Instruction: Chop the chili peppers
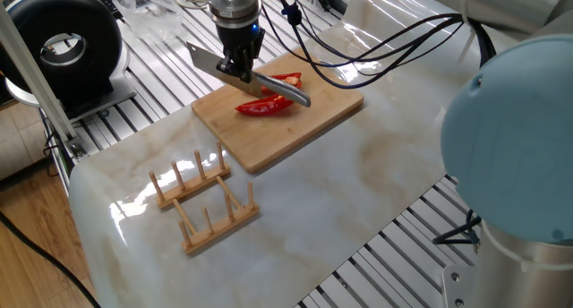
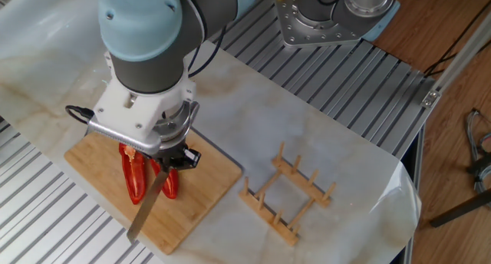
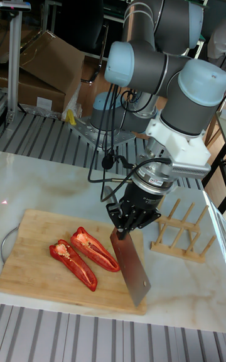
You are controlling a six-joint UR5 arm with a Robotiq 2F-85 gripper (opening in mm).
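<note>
Two chili peppers, glossy red halves, lie side by side on the wooden cutting board (image 3: pixel 28 268): one chili half (image 3: pixel 73 265) and the other chili half (image 3: pixel 95 249), also visible as chili peppers (image 1: pixel 266 106) (image 2: pixel 134 174). My gripper (image 3: pixel 128 224) (image 1: pixel 240 64) (image 2: pixel 170 155) is shut on the blade of a cleaver, next to the handle. The cleaver's blade (image 3: pixel 132 269) (image 2: pixel 146 210) (image 1: pixel 204 59) hangs just over the board, beside and partly across the peppers. Both halves look whole.
A wooden peg rack (image 1: pixel 201 201) (image 2: pixel 288 195) (image 3: pixel 182 230) stands on the marble top beside the board. A black round device (image 1: pixel 63 44) and cables sit at the back. The robot base (image 2: pixel 330 11) is bolted to the slotted aluminium frame.
</note>
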